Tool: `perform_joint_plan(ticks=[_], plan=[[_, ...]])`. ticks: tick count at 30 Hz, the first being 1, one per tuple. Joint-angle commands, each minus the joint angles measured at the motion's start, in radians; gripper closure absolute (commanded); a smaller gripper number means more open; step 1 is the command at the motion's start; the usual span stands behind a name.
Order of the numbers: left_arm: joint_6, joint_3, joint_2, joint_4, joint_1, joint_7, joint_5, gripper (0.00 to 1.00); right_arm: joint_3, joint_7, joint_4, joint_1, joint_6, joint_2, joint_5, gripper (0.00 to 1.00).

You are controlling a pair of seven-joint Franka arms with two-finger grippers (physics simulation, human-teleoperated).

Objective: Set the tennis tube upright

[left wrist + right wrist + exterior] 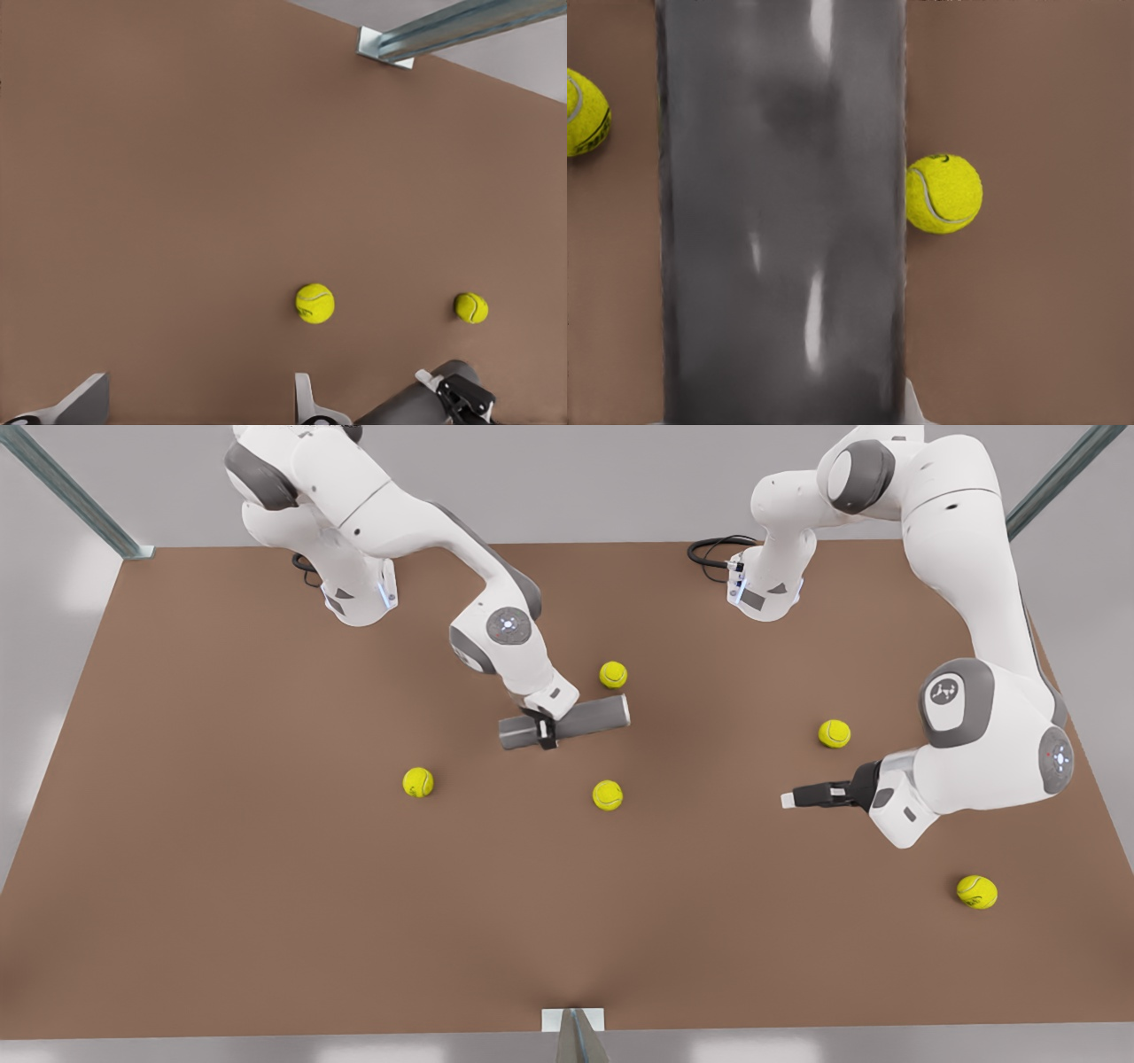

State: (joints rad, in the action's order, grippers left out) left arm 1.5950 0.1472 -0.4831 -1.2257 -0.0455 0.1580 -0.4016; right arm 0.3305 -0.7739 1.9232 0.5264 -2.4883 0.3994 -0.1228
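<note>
The tennis tube (576,721) is a grey cylinder lying almost level near the table's middle, its silvery rim toward the front view's right. My right gripper (545,732) comes down from above and is shut on the tube, nearer its plain end. In the right wrist view the tube (784,230) runs lengthwise, with one pale fingertip (914,409) at its side. My left gripper (797,798) hovers open and level at the front view's right, pointing toward the tube with nothing in it. Its wrist view shows its spread fingers (89,398) and the tube (403,409) farther off.
Several yellow-green tennis balls lie on the brown table (221,868): one (613,674) just behind the tube, one (608,794) in front of it, one (418,782) at the front view's left, others (834,733) (976,891) near the left arm.
</note>
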Motion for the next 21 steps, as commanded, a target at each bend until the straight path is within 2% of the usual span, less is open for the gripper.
perform_joint_plan(ticks=[1,13,17,18,19,21], plan=[[0.000,0.000,0.000,0.000,0.001,0.000,0.000,0.01,-0.002,0.001,-0.001,0.007,-0.006,0.004,0.000,0.23],[-0.029,0.003,0.011,-0.002,-0.004,-0.002,0.003,0.01,-0.019,0.016,0.017,0.006,-0.101,0.113,-0.003,0.23],[-0.024,0.003,0.009,0.000,-0.004,-0.002,0.006,0.01,-0.093,0.016,0.017,0.064,-0.127,0.136,-0.009,0.23],[-0.020,0.003,0.008,0.000,0.003,0.002,0.001,0.01,-0.093,0.016,0.017,0.066,-0.127,0.142,-0.009,0.19],[-0.015,0.005,0.006,-0.002,0.004,0.003,-0.002,0.01,-0.094,0.025,0.017,0.066,-0.129,0.142,-0.009,0.00],[-0.015,0.020,0.006,-0.011,0.012,0.005,-0.006,0.01,-0.093,0.028,0.017,0.072,-0.129,0.142,-0.009,0.00]])
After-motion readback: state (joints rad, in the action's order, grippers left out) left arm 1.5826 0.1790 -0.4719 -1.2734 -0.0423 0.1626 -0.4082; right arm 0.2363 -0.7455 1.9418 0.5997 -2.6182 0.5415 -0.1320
